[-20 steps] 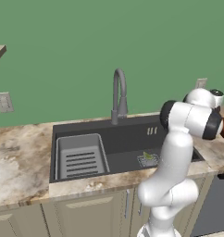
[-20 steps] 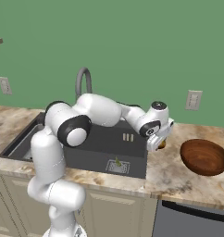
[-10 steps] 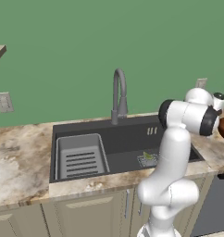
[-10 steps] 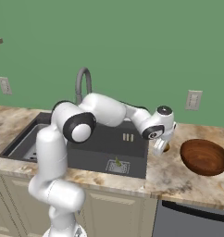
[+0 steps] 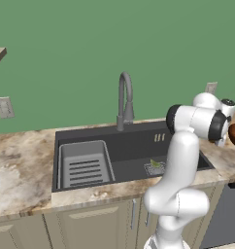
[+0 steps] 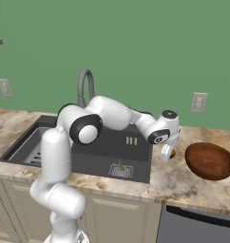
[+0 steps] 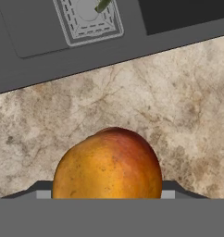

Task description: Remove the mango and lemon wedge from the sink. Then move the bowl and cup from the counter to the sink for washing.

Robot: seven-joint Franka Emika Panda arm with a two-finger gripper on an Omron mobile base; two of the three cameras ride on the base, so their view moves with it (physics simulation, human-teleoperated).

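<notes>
Left base view: the lemon wedge (image 5: 155, 163) is lying on the drain at the sink's (image 5: 134, 140) front right.

Right base view: the claw (image 6: 167, 154) is hanging over the worktop (image 6: 174, 176) between the sink's right edge and the bowl (image 6: 210, 161), with the mango (image 6: 172, 153) between its fingers.

Hand view: the claw is gripping the mango (image 7: 107, 165) just above the worktop, near the sink's edge.

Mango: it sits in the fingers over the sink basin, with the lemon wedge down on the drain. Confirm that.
Not over the basin. The hand view shows the mango above the marbled counter, beside the sink. The lemon wedge does lie on the drain.
</notes>
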